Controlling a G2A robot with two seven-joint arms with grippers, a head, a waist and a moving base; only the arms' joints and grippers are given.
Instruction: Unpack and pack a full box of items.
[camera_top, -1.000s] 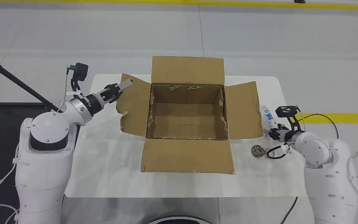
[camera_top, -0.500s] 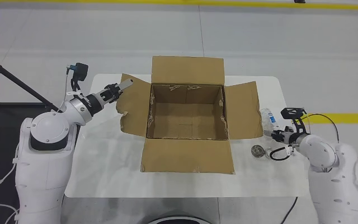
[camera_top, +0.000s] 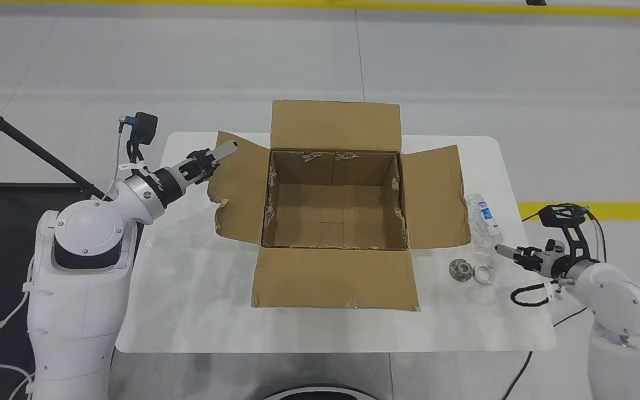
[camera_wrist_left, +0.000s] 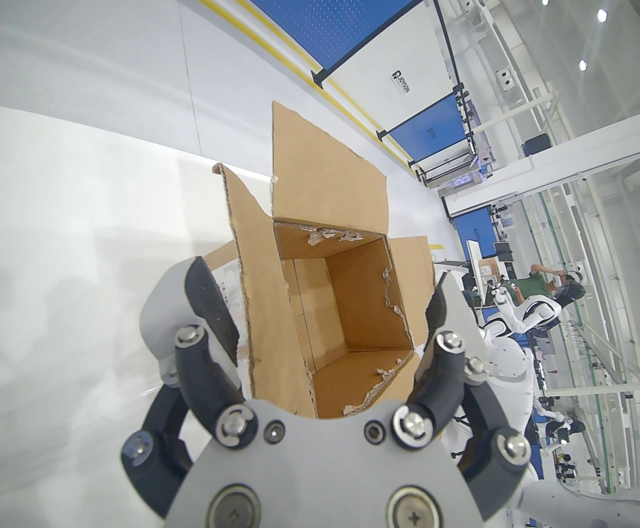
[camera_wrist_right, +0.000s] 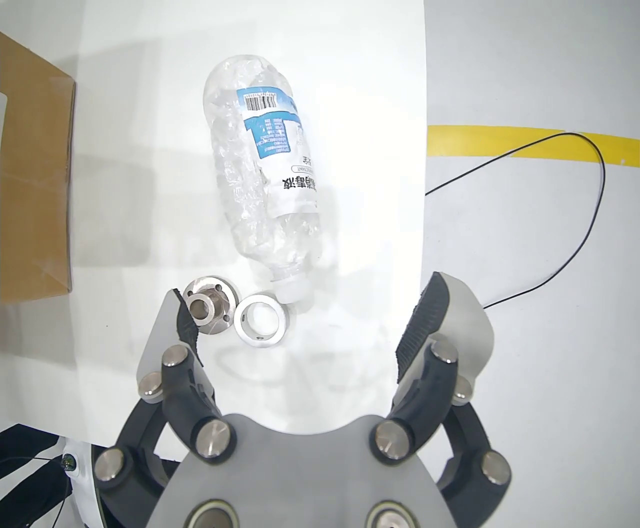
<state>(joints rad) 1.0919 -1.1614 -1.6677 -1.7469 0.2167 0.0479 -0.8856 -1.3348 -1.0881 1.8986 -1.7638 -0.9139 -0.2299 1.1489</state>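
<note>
Right end effector (camera_wrist_right: 305, 325): spread apart, empty, near bottle (camera_wrist_right: 260, 175), hub (camera_wrist_right: 207, 305) and ring (camera_wrist_right: 260, 320) lying on worktop (camera_top: 180, 290) right of box (camera_top: 335, 215). Left end effector (camera_wrist_left: 320, 290): apart, by left flap (camera_top: 240, 190). Box seemingly empty; repacking outstanding.

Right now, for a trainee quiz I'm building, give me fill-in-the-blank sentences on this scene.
The cardboard box is open and ___ inside. The plastic bottle lies on its ___. Metal parts beside it, a ring and a flanged hub, number ___. The right gripper is ___, holding nothing.
Missing: empty; side; two; open.
</note>
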